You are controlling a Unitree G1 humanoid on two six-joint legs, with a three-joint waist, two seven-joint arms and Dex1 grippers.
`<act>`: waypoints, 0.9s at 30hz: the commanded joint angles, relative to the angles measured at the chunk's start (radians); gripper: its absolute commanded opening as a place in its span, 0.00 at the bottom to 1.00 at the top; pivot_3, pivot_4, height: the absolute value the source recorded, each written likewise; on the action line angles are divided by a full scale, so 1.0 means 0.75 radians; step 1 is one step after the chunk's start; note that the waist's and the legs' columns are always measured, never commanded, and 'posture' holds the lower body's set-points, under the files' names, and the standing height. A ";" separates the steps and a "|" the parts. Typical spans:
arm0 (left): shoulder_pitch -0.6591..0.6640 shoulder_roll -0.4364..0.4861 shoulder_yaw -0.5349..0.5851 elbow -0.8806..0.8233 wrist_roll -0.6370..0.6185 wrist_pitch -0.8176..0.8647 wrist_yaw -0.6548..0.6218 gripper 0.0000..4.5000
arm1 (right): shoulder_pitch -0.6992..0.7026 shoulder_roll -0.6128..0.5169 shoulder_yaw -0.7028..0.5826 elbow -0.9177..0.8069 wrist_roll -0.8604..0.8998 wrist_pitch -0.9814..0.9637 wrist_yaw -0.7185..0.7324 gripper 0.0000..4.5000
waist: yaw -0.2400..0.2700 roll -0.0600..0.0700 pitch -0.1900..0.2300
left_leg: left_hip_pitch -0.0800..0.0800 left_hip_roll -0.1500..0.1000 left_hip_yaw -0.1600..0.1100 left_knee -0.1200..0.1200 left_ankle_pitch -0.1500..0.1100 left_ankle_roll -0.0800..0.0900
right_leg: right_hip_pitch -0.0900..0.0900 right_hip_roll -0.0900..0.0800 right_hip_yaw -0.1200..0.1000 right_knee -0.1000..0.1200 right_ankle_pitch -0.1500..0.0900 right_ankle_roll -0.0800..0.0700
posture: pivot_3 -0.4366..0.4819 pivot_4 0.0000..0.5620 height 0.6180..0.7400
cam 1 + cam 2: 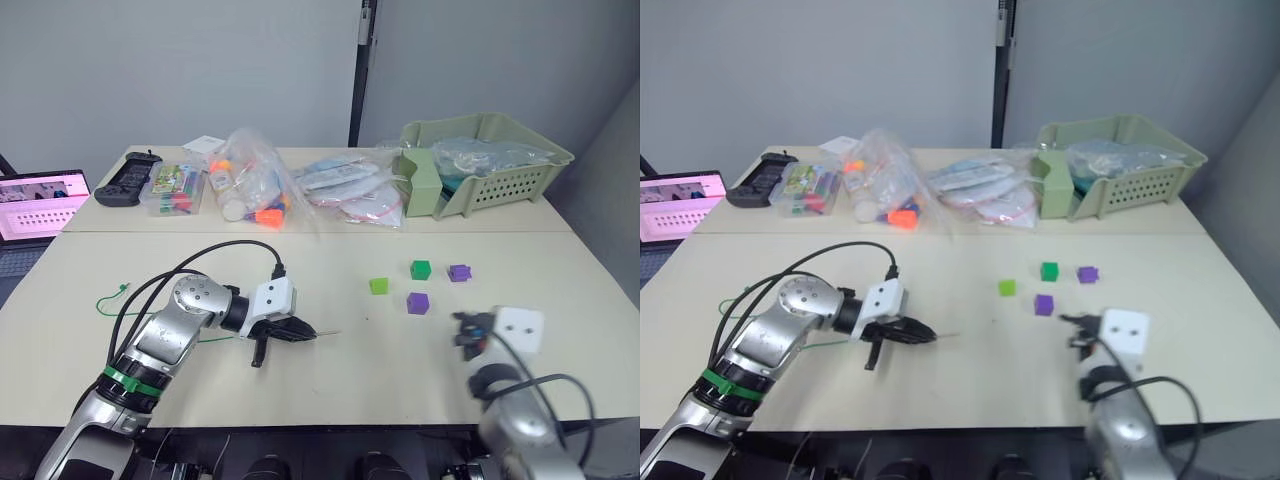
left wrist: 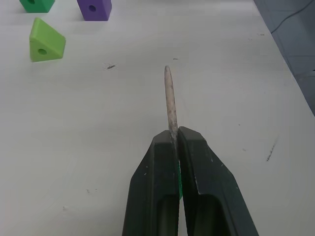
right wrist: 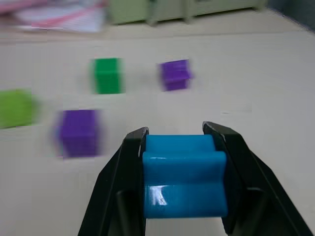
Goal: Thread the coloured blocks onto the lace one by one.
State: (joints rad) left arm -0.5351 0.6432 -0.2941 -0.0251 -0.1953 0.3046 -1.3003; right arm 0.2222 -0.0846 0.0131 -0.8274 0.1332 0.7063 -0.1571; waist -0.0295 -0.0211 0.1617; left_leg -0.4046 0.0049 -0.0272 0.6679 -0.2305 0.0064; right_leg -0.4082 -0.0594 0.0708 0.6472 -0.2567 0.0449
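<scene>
My left gripper [image 1: 300,334] is shut on the lace's stiff pale tip [image 2: 170,101], which sticks out toward the blocks. The green lace [image 1: 115,295] trails behind it to the table's left part. A light green block [image 1: 379,286], a dark green block [image 1: 421,269] and two purple blocks [image 1: 417,303] [image 1: 459,272] lie on the table right of centre. My right gripper [image 3: 178,135] is shut on the bright blue block [image 3: 183,173], near the table's front right, just short of the nearer purple block [image 3: 78,132].
Clear bags of toys [image 1: 255,185], a small clear box [image 1: 172,190], a black controller [image 1: 127,180] and a pale green basket [image 1: 490,165] line the back of the table. A laptop [image 1: 35,205] stands at the far left.
</scene>
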 commanded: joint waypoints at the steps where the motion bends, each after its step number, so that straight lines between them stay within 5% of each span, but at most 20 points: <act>1: -0.023 -0.004 -0.001 -0.010 -0.007 -0.017 -0.012 0.00 | 0.067 -0.013 0.256 -0.084 -0.109 0.031 -0.036 0.27 | -0.001 0.000 0.000 | 0.001 0.000 0.000 0.002 0.000 0.000 | 0.001 0.000 0.000 0.000 0.000 0.000 | 0.48 0.27 1.00; 17: -0.032 0.020 0.009 -0.007 -0.002 -0.019 -0.044 0.00 | 0.097 0.133 0.311 0.157 -0.088 0.049 0.000 0.27 | 0.022 -0.001 0.000 | -0.002 0.003 0.001 -0.003 0.000 0.000 | -0.002 0.006 -0.008 0.001 -0.006 -0.009 | 0.48 0.27 1.00; 19: -0.031 0.020 0.010 -0.007 -0.003 -0.016 -0.043 0.00 | 0.111 0.131 0.296 0.117 -0.089 -0.010 0.010 0.50 | 0.023 -0.001 0.000 | -0.002 0.007 0.001 -0.004 0.000 0.000 | -0.002 0.008 -0.009 0.001 -0.006 -0.010 | 0.48 0.27 1.00; 25: -0.017 0.023 0.012 -0.021 -0.006 -0.008 -0.037 0.00 | 0.105 -0.031 0.231 -0.114 -0.042 -0.019 0.198 0.98 | 0.023 -0.001 0.000 | -0.003 0.007 0.001 -0.004 0.000 0.000 | -0.002 0.006 -0.009 0.001 -0.007 -0.010 | 0.48 0.27 1.00; 27: -0.010 0.024 0.014 -0.032 -0.009 -0.003 -0.032 0.00 | 0.071 -0.146 0.140 -0.185 0.045 -0.001 0.352 0.99 | 0.022 -0.001 0.000 | -0.004 0.003 0.001 -0.004 -0.001 0.000 | -0.002 0.003 -0.009 0.000 -0.007 -0.009 | 0.48 0.27 1.00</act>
State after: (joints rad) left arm -0.5396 0.6532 -0.2983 -0.0227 -0.1945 0.3056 -1.3254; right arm 0.2812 -0.1420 0.1753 -0.8842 0.1063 0.7041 0.0123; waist -0.0127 -0.0217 0.1619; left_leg -0.4073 0.0065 -0.0264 0.6652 -0.2309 0.0065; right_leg -0.4096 -0.0581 0.0639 0.6475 -0.2617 0.0385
